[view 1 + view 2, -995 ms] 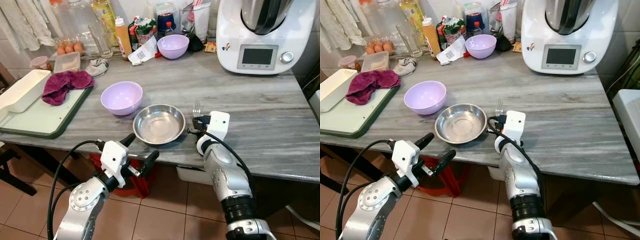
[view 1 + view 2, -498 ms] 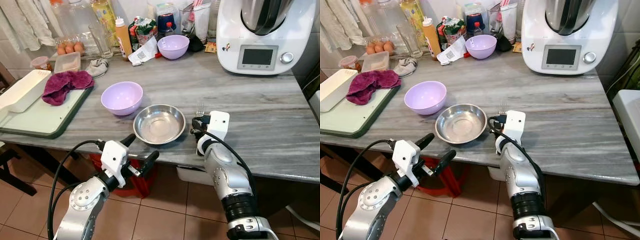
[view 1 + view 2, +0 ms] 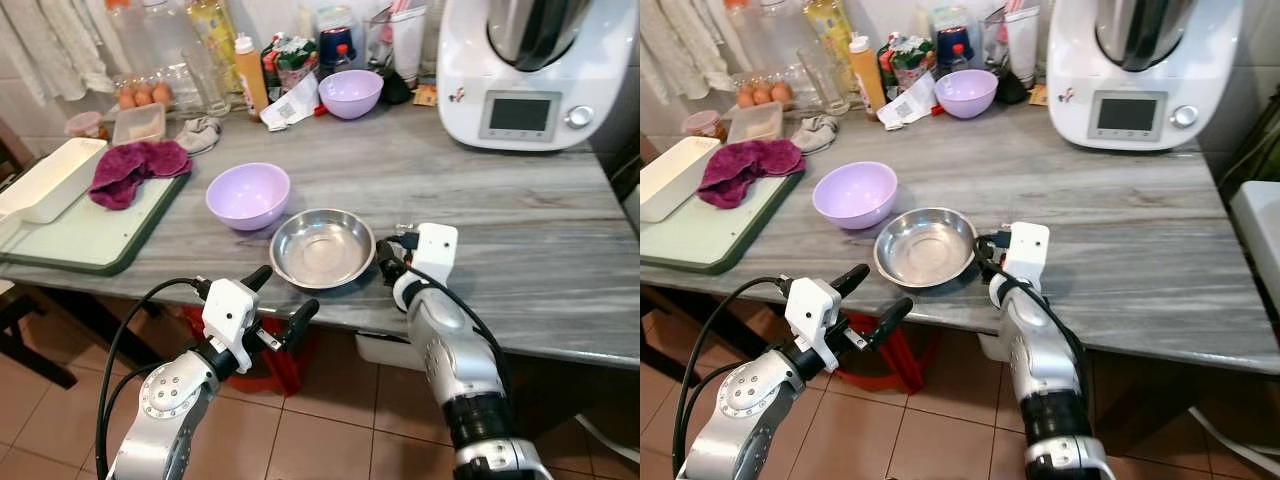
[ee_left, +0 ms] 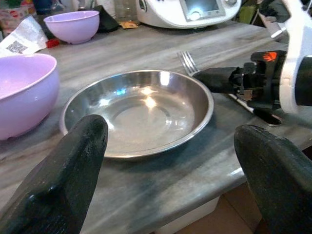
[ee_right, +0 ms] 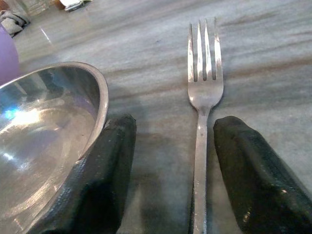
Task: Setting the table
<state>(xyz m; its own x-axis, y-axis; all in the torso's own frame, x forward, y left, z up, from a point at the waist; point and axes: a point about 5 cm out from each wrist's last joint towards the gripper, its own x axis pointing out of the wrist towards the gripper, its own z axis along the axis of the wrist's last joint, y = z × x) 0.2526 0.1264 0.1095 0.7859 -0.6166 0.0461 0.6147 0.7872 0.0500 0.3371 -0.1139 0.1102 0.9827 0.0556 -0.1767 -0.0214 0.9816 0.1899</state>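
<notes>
While the fork [image 5: 204, 102] lies flat on the grey marbled bench [image 3: 520, 215], just to the right of the steel bowl [image 3: 322, 249], the robot's right end effector [image 5: 168, 170] rests at the bench's front edge with its two black fingers [image 5: 253, 170] spread wide apart, one on each side of the fork's handle and gripping nothing. One finger sits close against the steel bowl's rim. The fork's tines point away from the robot, toward the white kitchen machine [image 3: 535, 65] at the back right. The left end effector [image 3: 281, 304] is held just in front of the bench's front edge, its fingers also well open and empty, aimed at the steel bowl. A lilac bowl [image 3: 247, 195] stands just behind and left of the steel bowl, almost touching it, and a second lilac bowl [image 3: 349, 93] sits near the back among bottles and packets. At the left, a green tray [image 3: 75, 245] carries a crumpled maroon cloth [image 3: 132, 168] and a white container [image 3: 45, 180].
</notes>
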